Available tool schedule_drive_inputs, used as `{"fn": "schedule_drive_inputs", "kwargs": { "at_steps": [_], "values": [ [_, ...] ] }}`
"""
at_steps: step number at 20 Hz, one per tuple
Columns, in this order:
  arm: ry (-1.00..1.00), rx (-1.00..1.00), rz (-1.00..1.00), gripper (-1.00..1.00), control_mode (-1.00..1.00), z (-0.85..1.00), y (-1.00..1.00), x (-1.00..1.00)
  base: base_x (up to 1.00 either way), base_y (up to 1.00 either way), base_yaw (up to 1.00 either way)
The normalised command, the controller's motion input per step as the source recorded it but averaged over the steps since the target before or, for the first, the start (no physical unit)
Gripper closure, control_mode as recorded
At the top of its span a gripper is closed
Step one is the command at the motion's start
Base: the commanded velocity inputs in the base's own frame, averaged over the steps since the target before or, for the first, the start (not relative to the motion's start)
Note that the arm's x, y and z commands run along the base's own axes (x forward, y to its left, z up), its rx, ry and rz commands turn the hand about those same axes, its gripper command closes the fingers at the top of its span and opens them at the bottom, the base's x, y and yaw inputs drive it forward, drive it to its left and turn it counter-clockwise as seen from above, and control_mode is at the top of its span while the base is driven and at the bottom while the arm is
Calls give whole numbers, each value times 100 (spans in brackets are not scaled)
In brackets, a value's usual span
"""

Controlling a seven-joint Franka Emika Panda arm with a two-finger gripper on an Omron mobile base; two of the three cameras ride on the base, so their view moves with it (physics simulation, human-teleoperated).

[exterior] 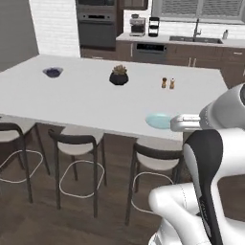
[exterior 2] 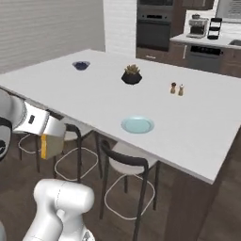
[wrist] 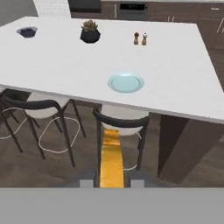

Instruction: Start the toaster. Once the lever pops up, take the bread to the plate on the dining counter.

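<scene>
claw (wrist: pixel 111 181) pinched on the bread (wrist: pixel 111 159), seen edge-on in the hand view as a golden-orange strip standing between the two finger tips. in the right base view, same slice (exterior 2: pixel 44 146) hanging below the white hand, out past the near edge of the worktop (exterior 2: pixel 94 99) and lower than its surface, in front of the stools (exterior 2: pixel 127 164).

plate (wrist: pixel 126 82), pale blue and round, lying flat on the white worktop close to its near edge, bare on top. bread short of the plate, on the robot's side of it, well apart and not over the worktop.

beyond the plate, toward the far side: a dark pot with a small plant (wrist: pixel 90 33), off to the left; two small shakers (wrist: pixel 140 39) standing just beside each other, slightly to the right; a dark blue bowl (wrist: pixel 27 31) far left, near the far corner.

below the plate, dark-framed stools with pale seats tucked under the worktop edge; one seat almost directly beneath the plate in the hand view.

far behind the plate, along the back wall: oven (exterior: pixel 96 26), coffee machine (exterior: pixel 137 25), sink with tap (exterior: pixel 196 34).
</scene>
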Motion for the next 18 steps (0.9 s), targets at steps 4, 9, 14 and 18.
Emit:
{"fn": "schedule_drive_inputs", "kwargs": {
  "at_steps": [4,9,14,18],
  "values": [
    [0,0,0,100,100,0,0,0,61,35,-67],
    [0,0,0,100,100,0,0,0,95,28,-51],
    [0,0,0,100,100,0,0,0,100,19,-38],
    [1,9,-1,100,-100,-1,0,25,39,8,-9]
  ]
}}
